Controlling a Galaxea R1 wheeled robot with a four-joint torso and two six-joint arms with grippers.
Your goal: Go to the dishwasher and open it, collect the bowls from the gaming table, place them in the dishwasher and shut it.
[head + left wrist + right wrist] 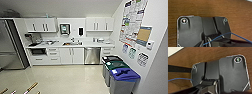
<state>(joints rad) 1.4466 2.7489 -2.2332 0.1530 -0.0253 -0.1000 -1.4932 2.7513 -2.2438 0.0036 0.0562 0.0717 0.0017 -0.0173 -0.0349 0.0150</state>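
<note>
The dishwasher [92,55] has a brushed steel front and sits shut under the white counter [75,45], right of centre on the far kitchen wall in the head view. Both wrist views look past the robot's own dark plate at a brown wood-grain surface [205,8] [209,53]. The bowls and most of the gaming table are out of view.
Three waste bins stand along the right wall: black-lidded [111,60], green-lidded [117,66] and blue-lidded [125,76]. A steel fridge [10,47] fills the left side. A black microwave [38,51] sits under the counter. Wooden rod handles [30,88] poke in at the lower left. Pale floor [65,77] lies ahead.
</note>
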